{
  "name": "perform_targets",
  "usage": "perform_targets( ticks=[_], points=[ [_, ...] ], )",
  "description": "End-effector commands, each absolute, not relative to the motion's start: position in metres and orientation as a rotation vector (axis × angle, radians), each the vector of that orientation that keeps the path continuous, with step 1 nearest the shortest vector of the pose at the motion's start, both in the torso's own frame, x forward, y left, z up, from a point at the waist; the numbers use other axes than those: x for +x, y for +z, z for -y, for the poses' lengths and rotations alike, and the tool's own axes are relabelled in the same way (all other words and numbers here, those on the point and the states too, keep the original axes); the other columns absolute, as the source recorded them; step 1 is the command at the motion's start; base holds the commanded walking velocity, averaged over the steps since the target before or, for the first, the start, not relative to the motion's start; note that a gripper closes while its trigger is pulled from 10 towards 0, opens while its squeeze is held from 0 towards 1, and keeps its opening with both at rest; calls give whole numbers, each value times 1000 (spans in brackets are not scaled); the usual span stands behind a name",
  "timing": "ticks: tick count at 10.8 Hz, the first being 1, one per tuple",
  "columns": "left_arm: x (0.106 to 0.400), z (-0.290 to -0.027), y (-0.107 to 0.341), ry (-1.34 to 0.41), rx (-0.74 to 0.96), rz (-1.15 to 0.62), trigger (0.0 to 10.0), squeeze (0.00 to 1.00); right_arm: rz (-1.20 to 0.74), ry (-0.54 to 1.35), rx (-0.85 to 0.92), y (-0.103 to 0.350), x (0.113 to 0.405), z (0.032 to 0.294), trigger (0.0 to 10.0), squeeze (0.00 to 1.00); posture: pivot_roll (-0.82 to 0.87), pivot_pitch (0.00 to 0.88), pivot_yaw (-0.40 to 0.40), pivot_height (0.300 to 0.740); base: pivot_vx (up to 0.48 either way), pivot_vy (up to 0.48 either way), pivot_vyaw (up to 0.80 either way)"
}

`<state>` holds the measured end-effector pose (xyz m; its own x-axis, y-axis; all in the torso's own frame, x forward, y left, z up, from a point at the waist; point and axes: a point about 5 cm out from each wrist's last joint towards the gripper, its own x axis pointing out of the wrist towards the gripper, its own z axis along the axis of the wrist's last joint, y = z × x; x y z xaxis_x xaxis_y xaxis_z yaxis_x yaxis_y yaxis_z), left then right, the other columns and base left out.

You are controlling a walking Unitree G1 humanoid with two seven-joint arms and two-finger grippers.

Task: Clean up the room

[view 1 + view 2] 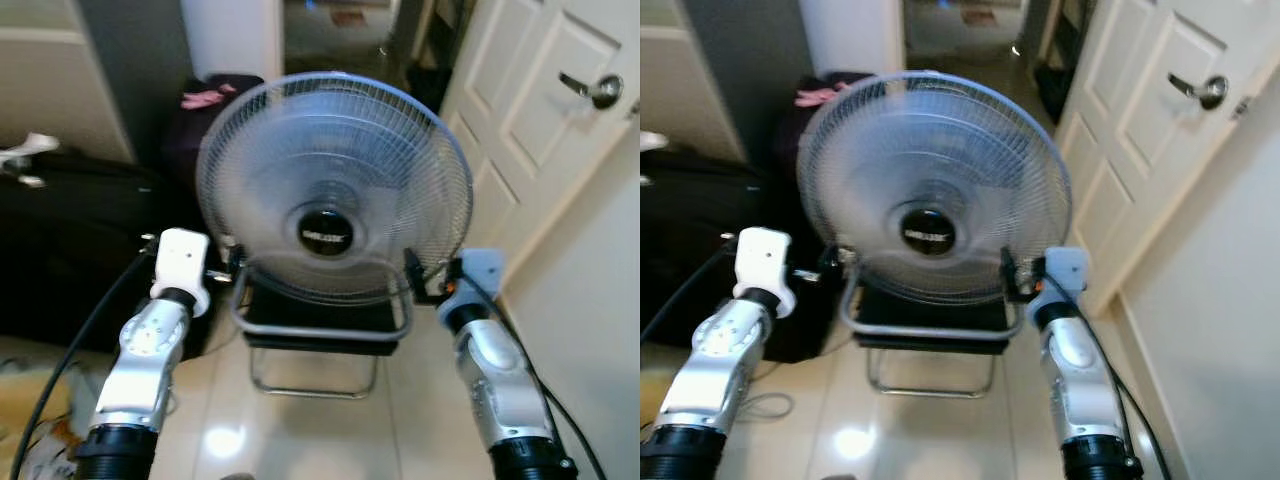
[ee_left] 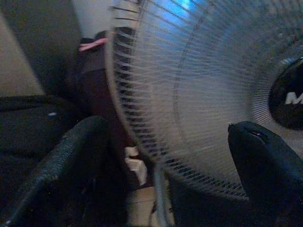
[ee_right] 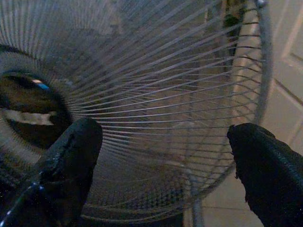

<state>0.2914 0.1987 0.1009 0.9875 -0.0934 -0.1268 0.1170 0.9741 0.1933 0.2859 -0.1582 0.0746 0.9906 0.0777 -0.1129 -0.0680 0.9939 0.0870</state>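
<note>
The fan (image 1: 334,188) stands on the tiled floor (image 1: 310,420) in its metal frame, before a white door (image 1: 545,95) and beside a black suitcase (image 1: 60,250). The left gripper (image 2: 165,156) and right gripper (image 3: 163,161) flank its lower cage, fingers spread wide around the wire rim, gripping nothing. The wrist views show the grille close up; the head views show the door handle (image 1: 597,90).

White door (image 1: 540,110) with a lever handle (image 1: 592,90) (right side), black suitcase (image 1: 60,250).

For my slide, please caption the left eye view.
Both grippers, left and right, flank a floor fan beside a white door.
</note>
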Motion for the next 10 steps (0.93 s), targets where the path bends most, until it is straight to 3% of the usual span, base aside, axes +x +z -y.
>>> perform_targets(
  ticks=[1, 10],
  points=[
    [292, -199, 102, -108, 212, -110, 10000, 631, -116, 57, 90, 78, 290, 162, 10000, 0, 58, 0, -30, 740, 0, 0, 0],
    [292, -198, 103, -113, 220, -107, 10000, 627, -128, 41, 93, 77, 290, 163, 10000, 0, 61, 0, -33, 740, 0, 0, 0]
  ],
)
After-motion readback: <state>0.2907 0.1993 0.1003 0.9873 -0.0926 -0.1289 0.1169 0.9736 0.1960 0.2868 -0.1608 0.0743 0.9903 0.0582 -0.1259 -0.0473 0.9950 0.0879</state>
